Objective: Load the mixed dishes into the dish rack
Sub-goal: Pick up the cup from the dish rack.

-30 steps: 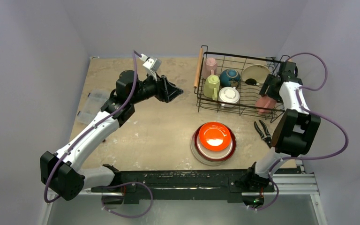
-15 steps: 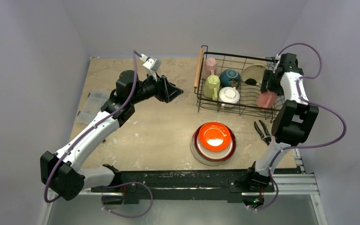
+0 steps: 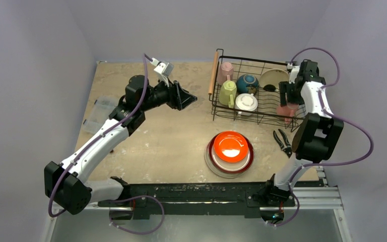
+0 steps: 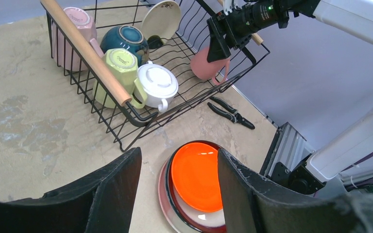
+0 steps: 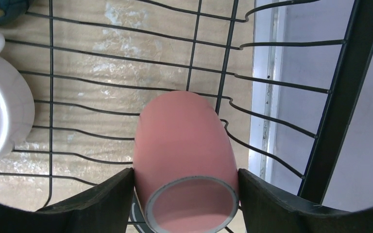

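Between the jaws of our right end effector (image 5: 187,194) we clamp the salmon mug (image 5: 184,136) inside the dish rack (image 4: 87,52), while our left end effector (image 4: 178,158) hangs open, empty.

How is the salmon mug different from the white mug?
The salmon mug is pinkish; the white mug is white. The salmon mug is tilted and gripped in the right tool; the white mug looks upside down on the floor of the dish rack, with nothing touching it. Both are mugs, and both are at the dish rack.
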Controlling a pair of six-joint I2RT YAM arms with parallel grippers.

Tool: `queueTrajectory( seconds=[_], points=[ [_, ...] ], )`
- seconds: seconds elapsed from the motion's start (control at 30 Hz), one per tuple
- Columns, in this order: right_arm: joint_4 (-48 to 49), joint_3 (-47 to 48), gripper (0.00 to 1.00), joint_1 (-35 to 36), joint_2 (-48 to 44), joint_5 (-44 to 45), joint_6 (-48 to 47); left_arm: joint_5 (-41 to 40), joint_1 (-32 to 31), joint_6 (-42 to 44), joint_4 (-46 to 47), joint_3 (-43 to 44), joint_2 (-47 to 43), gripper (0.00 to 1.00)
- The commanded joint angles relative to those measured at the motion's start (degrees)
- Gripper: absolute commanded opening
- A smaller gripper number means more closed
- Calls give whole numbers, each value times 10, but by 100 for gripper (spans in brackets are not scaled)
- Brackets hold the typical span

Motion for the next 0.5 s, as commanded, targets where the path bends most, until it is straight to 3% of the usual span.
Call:
queueTrajectory(
  seconds=[0.0, 0.47],
  points=[
    [12, -21, 1, -8, -43, 71, -50, 11, 4, -6, 17, 24, -3, 58],
    [14, -33, 0, 8, -52, 90, -64, 11, 4, -9, 15, 26, -2, 58]
  ],
)
